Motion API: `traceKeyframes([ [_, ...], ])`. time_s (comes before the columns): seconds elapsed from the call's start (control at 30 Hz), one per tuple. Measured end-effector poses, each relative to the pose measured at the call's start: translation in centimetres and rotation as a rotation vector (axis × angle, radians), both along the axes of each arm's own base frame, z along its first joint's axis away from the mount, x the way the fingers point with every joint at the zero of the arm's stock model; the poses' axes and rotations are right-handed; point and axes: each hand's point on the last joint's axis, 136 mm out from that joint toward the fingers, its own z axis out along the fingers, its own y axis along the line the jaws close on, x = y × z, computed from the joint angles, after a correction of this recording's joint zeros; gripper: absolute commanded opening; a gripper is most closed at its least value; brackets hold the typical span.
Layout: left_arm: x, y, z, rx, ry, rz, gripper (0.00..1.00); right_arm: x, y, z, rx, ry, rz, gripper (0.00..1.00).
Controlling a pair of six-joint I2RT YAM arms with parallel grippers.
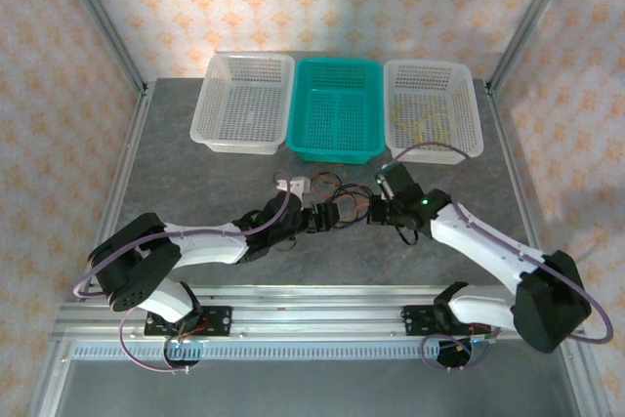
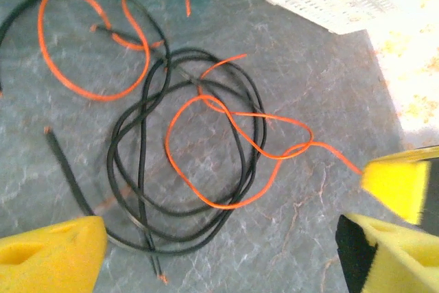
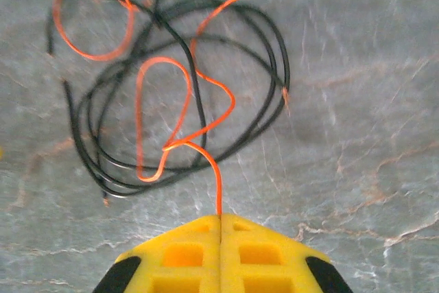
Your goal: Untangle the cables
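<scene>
The cables (image 1: 342, 204) lie in a loose tangle on the grey marbled tabletop (image 1: 176, 163), about midway across it and a little way in front of the teal basket (image 1: 334, 152), between the two tools. The right tool (image 3: 219, 219) is fully closed, its yellow fingers (image 3: 185, 252) pressed together on the end of an orange cable (image 3: 219, 193), which rises straight out of the seam between them and then winds in loops through the pile. A black cable (image 3: 287, 73) makes several wide rings around and under that orange strand, crossing it at more than one place. A second orange loop (image 2: 41, 32) lies towards the far side of the heap, overlapping another black strand. The left tool (image 2: 219, 252) stands wide apart above the near side of the tangle and has hold of nothing; the black rings lie between its two yellow pads (image 2: 51, 255). Along the tabletop's far edge, a clear basket (image 1: 239, 147) sits left of the teal one and a white basket (image 1: 435, 152) on its right holds thin yellow wires (image 1: 430, 124).
</scene>
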Motion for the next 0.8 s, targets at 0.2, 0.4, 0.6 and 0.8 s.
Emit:
traceKeyframes([
  [0.2,2.5,-1.6,2.7,0.049,-0.093,-0.020,0.92,1.1,0.9,5.6,0.055,-0.152,0.060,0.00],
  [0.4,4.1,-1.8,1.5,0.111,-0.095,-0.023,0.91,1.6,1.7,8.3,0.079,-0.208,0.105,0.00],
  [0.6,5.3,-1.8,0.1,0.143,-0.068,-0.013,0.91,1.4,2.1,10.7,0.107,-0.247,0.139,0.00],
  [0.8,6.0,-3.0,-0.4,0.158,-0.072,-0.055,0.91,0.8,2.6,15.5,0.181,-0.357,0.195,0.00],
])
